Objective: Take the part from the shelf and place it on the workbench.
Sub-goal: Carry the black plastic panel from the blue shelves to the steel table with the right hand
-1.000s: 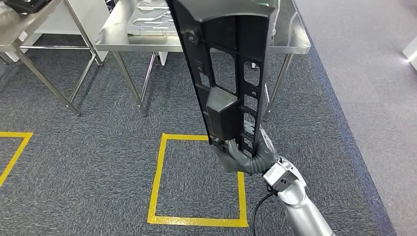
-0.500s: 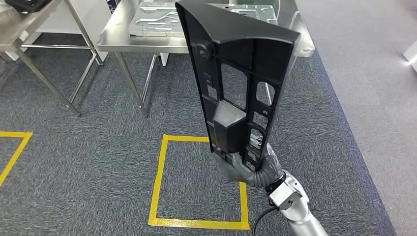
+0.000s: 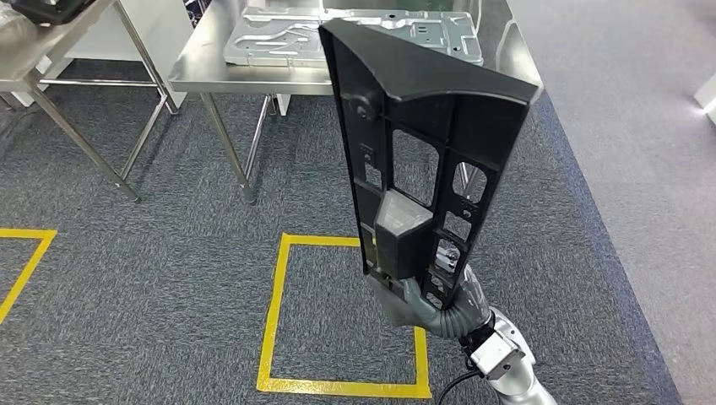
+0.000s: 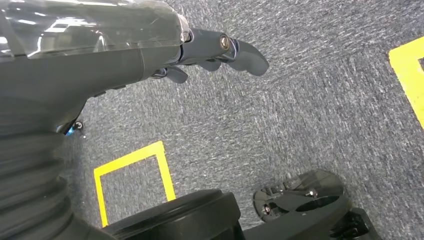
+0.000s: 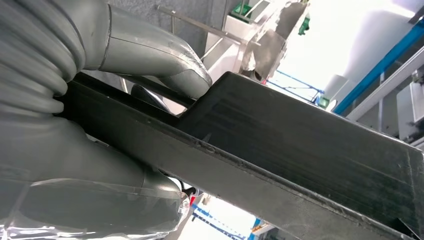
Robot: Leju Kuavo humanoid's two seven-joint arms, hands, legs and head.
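So you're well past the pickup: the big black plastic part (image 3: 418, 152) is already off the shelf and up in the air, carried upright over the grey carpet, with its wide end up near the camera and its narrow end down in the right hand (image 3: 418, 295). What's left, going by the head view, is the whole second half of the job, meaning you've got to close the gap to the steel workbench (image 3: 203, 63) ahead and set the part down on it. Heads up that a silver stamped panel (image 3: 287, 29) is lying on that bench top, so I'd guess you'll want to aim for a bare patch beside it, not on top of it. The yellow tape square (image 3: 272, 314) on the floor sits just in front of you, between you and the bench legs. Now the hands. The right hand is wrapped tight around the part's narrow end, and in the right wrist view you can see the thick grey thumb (image 5: 150, 47) pressed on one face of the black edge with the rest of the hand clamped on the other side, so that grip looks solid to me. The left hand (image 4: 200, 50) hangs down by the floor holding nothing, fingers (image 4: 245, 55) loosely curled and a little apart, touching nothing at all.
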